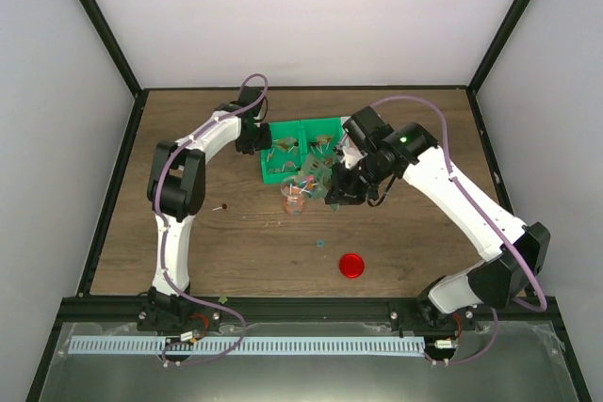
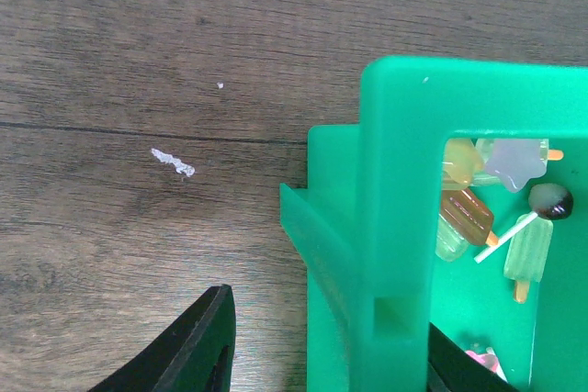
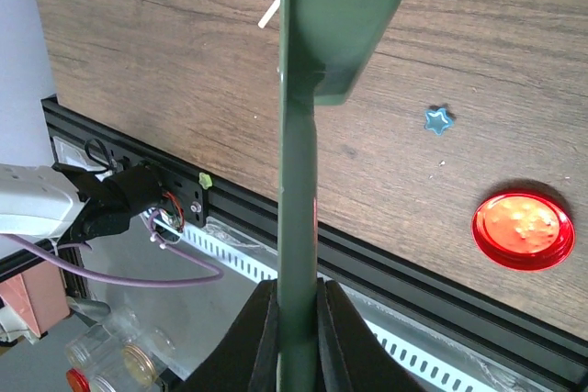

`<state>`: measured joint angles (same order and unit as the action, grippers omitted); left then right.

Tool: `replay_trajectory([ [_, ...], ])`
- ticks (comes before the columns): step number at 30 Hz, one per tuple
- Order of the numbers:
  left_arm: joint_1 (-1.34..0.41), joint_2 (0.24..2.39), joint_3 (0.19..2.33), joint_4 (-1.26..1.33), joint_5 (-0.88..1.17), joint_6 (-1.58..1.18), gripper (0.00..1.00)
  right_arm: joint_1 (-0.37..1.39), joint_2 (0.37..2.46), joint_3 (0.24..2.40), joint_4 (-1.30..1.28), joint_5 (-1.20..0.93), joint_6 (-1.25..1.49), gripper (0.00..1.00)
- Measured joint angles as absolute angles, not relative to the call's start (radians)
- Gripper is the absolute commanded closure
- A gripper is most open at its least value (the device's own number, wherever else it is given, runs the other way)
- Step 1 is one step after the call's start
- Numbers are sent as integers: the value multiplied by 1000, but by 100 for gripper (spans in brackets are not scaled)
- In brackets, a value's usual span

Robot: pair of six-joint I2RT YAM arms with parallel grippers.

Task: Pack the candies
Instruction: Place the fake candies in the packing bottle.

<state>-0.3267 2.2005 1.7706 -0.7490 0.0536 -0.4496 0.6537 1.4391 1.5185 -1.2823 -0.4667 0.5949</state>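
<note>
The candies are small popsicle and lollipop shapes lying in a green compartment tray; they also show in the tray in the top view. My left gripper is open, its fingers astride the tray's left wall, the left finger well off it. In the top view the left gripper sits at the tray's left end. My right gripper is shut on the thin handle of a dark green scoop, seen edge-on. In the top view the right gripper holds the scoop tilted beside a small clear jar.
A round red lid lies on the wooden table near the front edge, also in the top view. A blue star candy and a small dark candy lie loose on the table. A black rail runs along the table's front edge.
</note>
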Motion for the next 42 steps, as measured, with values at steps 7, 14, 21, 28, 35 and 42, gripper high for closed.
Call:
replay_trajectory([
  [7, -327, 2201, 1770, -749, 54, -449, 60, 665, 1444, 1518, -1296, -467, 599, 99],
  [14, -326, 2201, 1769, -748, 55, -449, 60, 680, 1446, 1495, -1296, -467, 599, 99],
  [21, -326, 2201, 1765, -742, 57, -449, 60, 683, 1446, 1457, -1282, -468, 586, 99],
  [28, -325, 2201, 1765, -742, 57, -449, 60, 683, 1452, 1486, -1286, -443, 593, 99],
  [35, -325, 2201, 1765, -742, 59, -449, 60, 683, 1453, 1503, -1295, -433, 611, 99],
  [42, -325, 2201, 1755, -735, 65, -449, 60, 694, 1454, 1510, -1299, -436, 628, 99],
])
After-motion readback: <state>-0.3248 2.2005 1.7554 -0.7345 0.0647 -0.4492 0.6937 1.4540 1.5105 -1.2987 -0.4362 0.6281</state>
